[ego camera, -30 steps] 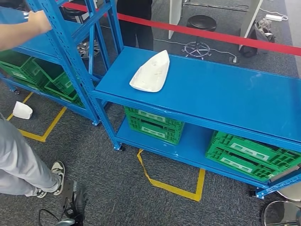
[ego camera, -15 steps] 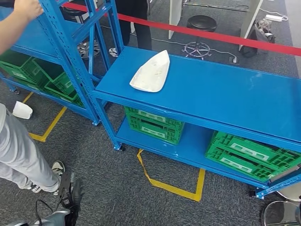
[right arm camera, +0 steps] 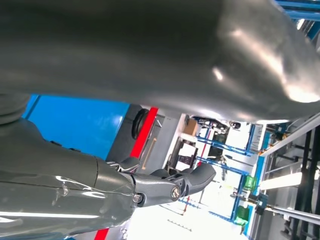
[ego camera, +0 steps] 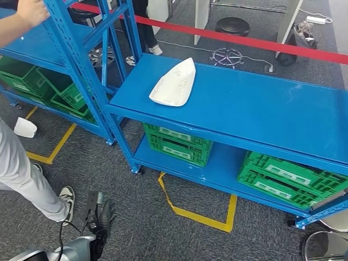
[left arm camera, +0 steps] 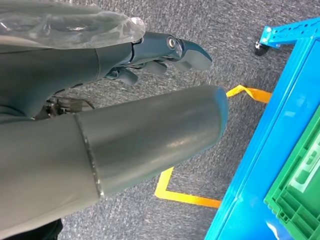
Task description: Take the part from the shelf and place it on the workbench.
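Observation:
A white, flat, pointed part (ego camera: 173, 84) lies on the top of the blue workbench (ego camera: 254, 109), near its left end. My left hand (ego camera: 100, 220) hangs low over the carpet at the bottom left, fingers apart and holding nothing; the left wrist view shows its fingers (left arm camera: 166, 50) and thick thumb (left arm camera: 151, 135) spread above the floor. In the right wrist view my right hand (right arm camera: 151, 187) has straight fingers with nothing between them, and the blue bench top (right arm camera: 71, 125) lies behind it.
A blue shelf rack (ego camera: 74, 49) stands at the left with green crates (ego camera: 61, 89) inside. More green crates (ego camera: 178, 142) sit under the workbench. A person (ego camera: 20, 174) stands at the left, one hand on the rack. Yellow floor tape (ego camera: 197, 215) and a red barrier tape (ego camera: 246, 41) mark the area.
My left hand has risen and moved to the right over the carpet. The person at the left is still in about the same place. The part has not moved.

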`<control>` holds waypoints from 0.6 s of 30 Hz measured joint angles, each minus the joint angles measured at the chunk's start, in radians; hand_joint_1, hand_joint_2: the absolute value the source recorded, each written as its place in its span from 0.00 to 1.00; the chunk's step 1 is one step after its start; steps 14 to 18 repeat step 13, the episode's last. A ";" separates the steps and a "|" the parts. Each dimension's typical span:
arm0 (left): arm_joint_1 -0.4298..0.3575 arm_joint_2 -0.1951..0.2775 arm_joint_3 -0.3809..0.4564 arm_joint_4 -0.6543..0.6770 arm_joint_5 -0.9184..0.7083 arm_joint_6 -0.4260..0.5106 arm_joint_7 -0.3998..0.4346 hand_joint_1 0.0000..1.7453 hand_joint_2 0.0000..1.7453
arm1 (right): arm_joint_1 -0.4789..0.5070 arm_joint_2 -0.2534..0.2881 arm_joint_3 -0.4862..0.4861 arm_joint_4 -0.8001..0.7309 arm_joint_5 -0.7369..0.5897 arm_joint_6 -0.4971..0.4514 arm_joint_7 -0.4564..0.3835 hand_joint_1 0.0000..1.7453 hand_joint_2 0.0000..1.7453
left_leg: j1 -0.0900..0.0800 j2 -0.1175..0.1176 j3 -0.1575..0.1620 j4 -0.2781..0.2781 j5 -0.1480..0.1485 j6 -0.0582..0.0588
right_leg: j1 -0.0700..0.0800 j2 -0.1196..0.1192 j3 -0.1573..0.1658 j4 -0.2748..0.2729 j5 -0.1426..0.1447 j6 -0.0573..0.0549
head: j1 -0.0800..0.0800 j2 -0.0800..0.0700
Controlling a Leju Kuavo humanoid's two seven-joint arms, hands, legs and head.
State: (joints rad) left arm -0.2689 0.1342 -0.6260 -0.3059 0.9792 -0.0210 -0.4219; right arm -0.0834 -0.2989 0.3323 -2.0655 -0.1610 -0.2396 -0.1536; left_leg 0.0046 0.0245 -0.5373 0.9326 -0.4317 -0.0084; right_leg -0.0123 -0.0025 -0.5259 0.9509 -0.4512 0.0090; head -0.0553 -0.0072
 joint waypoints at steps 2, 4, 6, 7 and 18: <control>-0.001 -0.003 0.000 0.000 0.000 0.000 0.000 0.00 0.00 | 0.001 -0.003 0.000 -0.004 0.000 0.000 0.000 0.00 0.00 | 0.000 0.000 0.000 0.000 0.000 0.000 | 0.000 0.000 0.000 0.000 0.000 0.000 | 0.000 0.000; -0.001 -0.006 0.000 0.000 0.000 0.000 0.000 0.00 0.00 | 0.002 -0.005 0.000 -0.005 0.001 -0.001 0.001 0.00 0.00 | 0.000 0.000 0.000 0.000 0.000 0.000 | 0.000 0.000 0.000 0.000 0.000 0.000 | 0.000 0.000; -0.002 -0.008 0.000 0.000 0.000 -0.006 0.000 0.00 0.00 | 0.003 -0.007 -0.001 -0.007 0.011 -0.007 0.009 0.00 0.00 | 0.000 0.000 0.000 0.000 0.000 0.000 | 0.000 0.000 0.000 0.000 0.000 0.000 | 0.000 0.000; -0.002 -0.011 0.000 0.000 -0.002 -0.010 0.000 0.00 0.00 | 0.006 -0.008 -0.002 -0.009 0.022 -0.015 0.019 0.00 0.00 | 0.000 0.000 0.000 0.000 0.000 0.000 | 0.000 0.000 0.000 0.000 0.000 0.000 | 0.000 0.000; -0.005 -0.057 -0.032 0.000 -0.063 -0.010 -0.041 0.00 0.00 | 0.059 -0.051 -0.037 -0.066 0.060 -0.085 0.142 0.00 0.00 | -0.002 -0.001 0.000 0.000 0.000 0.001 | -0.001 0.000 0.000 0.000 0.000 0.000 | 0.000 0.000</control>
